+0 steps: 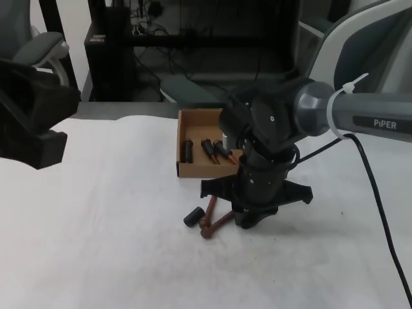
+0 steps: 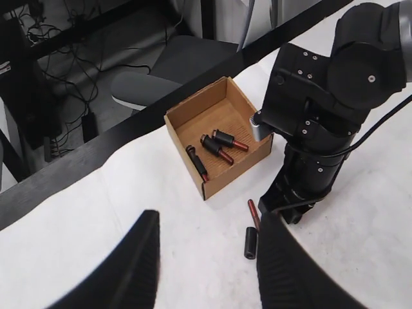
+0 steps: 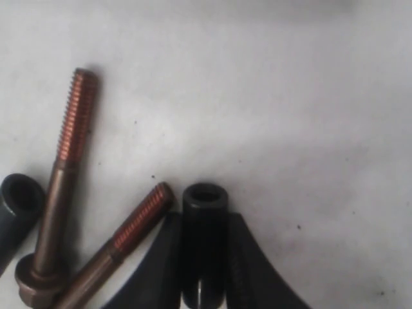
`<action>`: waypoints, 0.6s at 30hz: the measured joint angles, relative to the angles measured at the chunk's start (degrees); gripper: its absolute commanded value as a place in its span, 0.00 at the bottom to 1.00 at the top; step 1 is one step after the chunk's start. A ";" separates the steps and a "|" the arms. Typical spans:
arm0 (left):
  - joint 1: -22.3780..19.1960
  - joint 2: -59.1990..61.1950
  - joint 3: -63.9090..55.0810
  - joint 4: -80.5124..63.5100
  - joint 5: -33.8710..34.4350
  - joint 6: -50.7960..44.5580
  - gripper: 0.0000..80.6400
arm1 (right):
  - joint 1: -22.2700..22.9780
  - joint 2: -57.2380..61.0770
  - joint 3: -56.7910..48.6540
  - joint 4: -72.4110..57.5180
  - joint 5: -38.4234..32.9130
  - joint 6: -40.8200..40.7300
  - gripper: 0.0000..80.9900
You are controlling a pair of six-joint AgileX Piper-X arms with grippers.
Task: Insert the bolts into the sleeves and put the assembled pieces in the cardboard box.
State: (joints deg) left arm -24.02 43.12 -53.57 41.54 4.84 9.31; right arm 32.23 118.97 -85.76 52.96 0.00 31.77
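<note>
Two sleeves, two bolts, one box and two sets of jaws, entered left to right across the bench point(image 1: 96, 225).

1. Left jaws: released and empty, fingers point(image 2: 145, 270) spread, well apart from the parts.
2. Loose sleeve point(image 1: 191, 217): black, lying on the bench near the box front, beside the bolts. I judge it light, rigid and smooth, so liable to roll.
3. Cardboard box point(image 1: 193, 170): three assembled pieces point(image 2: 219, 147) lie on its floor.
4. Outer bolt point(image 3: 61, 187) and inner bolt point(image 3: 132, 228): copper-coloured, on the bench, heads close, threaded ends splayed. I judge them stiff and light, best taken on the plain shank with the thread left free.
5. Right jaws: clenched on the gripped sleeve point(image 3: 205, 244), with a finger point(image 3: 254, 270) against each side of the barrel and the open bore projecting beyond. I cannot tell whether it is lifted off the bench. I judge the hold sound, though smooth metal may slip under a light squeeze.

View notes: the right wrist view supplies the grip, the bore and the threads. The high and left wrist views supply the box, its contents and the layout.
</note>
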 measured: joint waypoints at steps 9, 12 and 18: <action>0.00 0.00 0.00 0.37 0.00 0.15 0.59 | 0.00 -1.36 0.21 1.66 -0.34 -2.57 0.01; 0.00 0.00 0.00 1.04 0.00 2.68 0.59 | 0.52 -4.05 0.74 2.87 1.15 -4.41 0.01; 0.00 0.00 0.00 4.02 -0.13 5.70 0.59 | 2.66 -12.66 4.63 2.44 2.74 -6.00 0.01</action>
State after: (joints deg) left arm -24.02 43.12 -53.57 45.56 4.71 15.02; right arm 34.89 106.31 -81.13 55.40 2.74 25.76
